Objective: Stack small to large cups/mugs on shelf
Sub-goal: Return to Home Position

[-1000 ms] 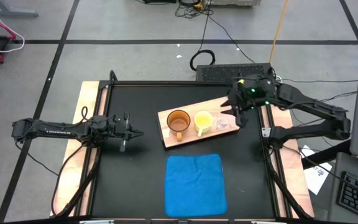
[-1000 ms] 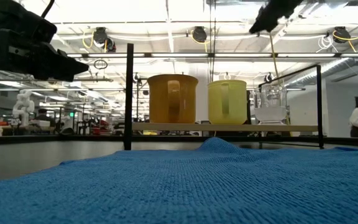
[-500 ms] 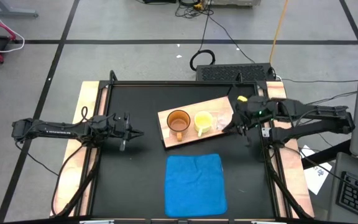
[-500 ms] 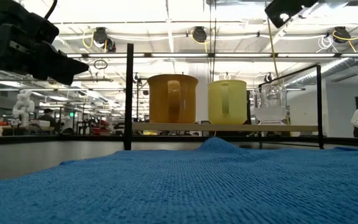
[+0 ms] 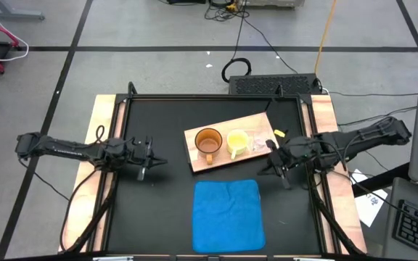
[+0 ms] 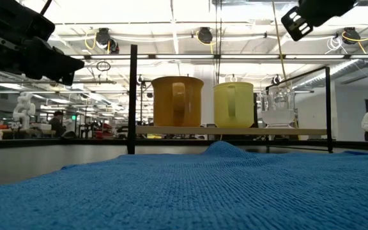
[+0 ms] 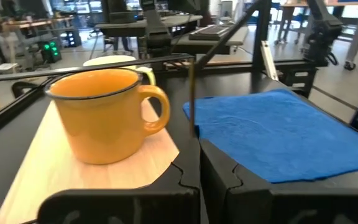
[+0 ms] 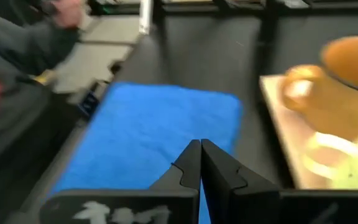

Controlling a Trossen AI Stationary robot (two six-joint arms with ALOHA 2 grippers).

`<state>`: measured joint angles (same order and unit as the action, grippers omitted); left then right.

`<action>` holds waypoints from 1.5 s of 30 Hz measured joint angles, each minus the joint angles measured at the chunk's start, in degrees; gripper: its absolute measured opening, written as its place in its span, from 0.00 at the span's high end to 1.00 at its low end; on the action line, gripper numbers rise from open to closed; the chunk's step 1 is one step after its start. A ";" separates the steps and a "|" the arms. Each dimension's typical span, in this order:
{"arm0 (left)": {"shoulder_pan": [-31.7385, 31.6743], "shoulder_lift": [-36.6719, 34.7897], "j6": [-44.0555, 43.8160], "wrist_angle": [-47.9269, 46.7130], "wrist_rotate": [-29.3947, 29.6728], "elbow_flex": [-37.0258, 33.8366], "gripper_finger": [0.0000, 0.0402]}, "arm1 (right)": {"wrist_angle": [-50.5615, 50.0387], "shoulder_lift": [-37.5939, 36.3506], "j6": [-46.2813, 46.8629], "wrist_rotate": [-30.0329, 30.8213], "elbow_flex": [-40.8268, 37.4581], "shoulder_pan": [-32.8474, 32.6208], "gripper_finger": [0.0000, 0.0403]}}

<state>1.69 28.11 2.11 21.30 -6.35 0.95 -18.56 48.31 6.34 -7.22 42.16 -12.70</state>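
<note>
Three cups stand side by side on their bases on the light-wood shelf (image 5: 227,154): the amber mug (image 5: 208,142), the yellow mug (image 5: 236,141) and the small clear cup (image 5: 260,144). My left gripper (image 5: 164,161) hovers shut over the black table, left of the shelf, pointing at the amber mug (image 7: 104,115). Right of the shelf's near corner, my right gripper (image 5: 265,167) hangs shut above the table, clear of the clear cup (image 6: 278,108). It points toward the blue cloth (image 8: 160,130).
The blue cloth mat (image 5: 228,215) lies flat near the table's front edge, in front of the shelf. A black frame with upright posts (image 6: 133,96) rims the table. Bare black tabletop lies to the left of the shelf and the cloth.
My right gripper has drawn back from the clear cup, swinging toward the table's near edge and sinking, and its fingers have shut on nothing. My left gripper has swung slightly toward the near edge. The cups have stayed where they were.
</note>
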 joint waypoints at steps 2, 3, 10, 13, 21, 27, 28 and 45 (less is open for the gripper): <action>1.29 0.01 0.48 0.00 0.29 0.00 1.00 | 4.25 -0.69 1.58 -0.05 -2.34 -1.97 1.00; 1.87 -0.01 0.59 0.00 0.40 0.00 1.00 | 6.41 -0.97 2.36 -0.17 -3.55 -2.96 1.00; 5.47 0.01 0.30 -0.02 0.41 0.00 0.99 | 22.19 -1.13 5.03 0.67 -13.86 -8.68 1.00; 6.64 0.01 0.58 -0.03 0.42 0.00 0.99 | 26.80 -1.15 5.36 3.07 -18.07 -9.46 1.00; 9.85 0.01 1.21 -0.02 0.38 0.00 0.99 | 42.29 -1.15 7.03 3.19 -28.26 -9.56 1.00; 13.80 -0.01 2.87 0.02 4.81 0.00 1.00 | 47.62 -1.17 6.44 5.60 -31.77 -9.68 1.00; 14.36 0.01 3.45 0.16 5.80 -0.02 1.00 | 47.66 -1.17 6.46 7.20 -32.04 -9.90 1.00; 19.22 0.01 3.12 3.02 9.56 -0.35 1.00 | 61.00 -1.01 0.42 11.94 -40.10 -18.24 1.00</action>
<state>20.90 28.12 5.23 24.32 3.21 0.60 42.44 47.30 6.75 4.71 2.06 -30.94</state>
